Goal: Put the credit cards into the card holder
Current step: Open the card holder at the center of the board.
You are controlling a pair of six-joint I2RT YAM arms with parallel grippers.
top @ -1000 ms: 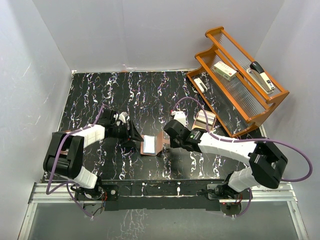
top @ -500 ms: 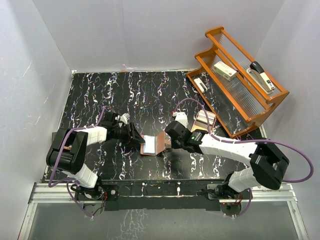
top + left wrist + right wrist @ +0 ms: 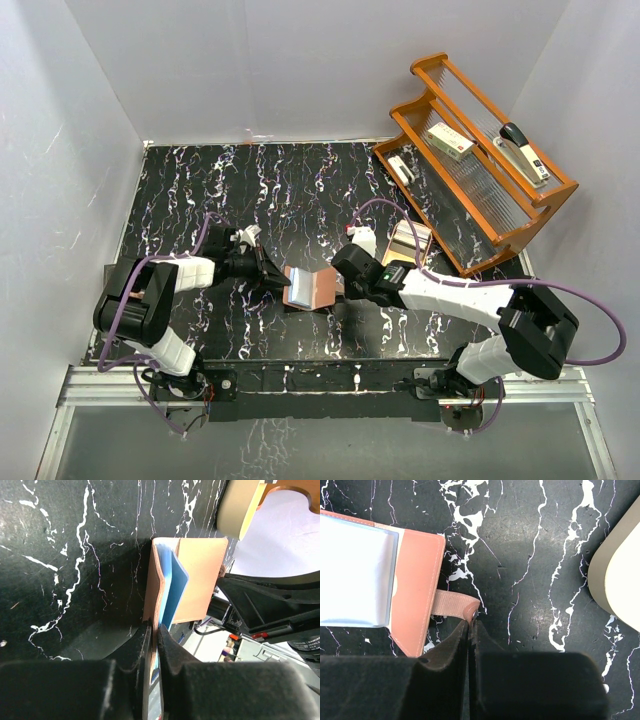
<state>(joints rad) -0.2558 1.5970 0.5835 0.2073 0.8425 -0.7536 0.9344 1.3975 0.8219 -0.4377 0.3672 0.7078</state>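
Card holder (image 3: 310,288) sits half open mid-surface (image 3: 250,190), bluish plastic sleeves inside. Left gripper (image 3: 155,632) clamps its raised cover; right gripper (image 3: 470,625) pinches the snap tab (image 3: 452,604), apparently anchoring it.

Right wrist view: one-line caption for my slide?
Right claw pinches the card holder by its snap tab; pale plastic sleeves inside.
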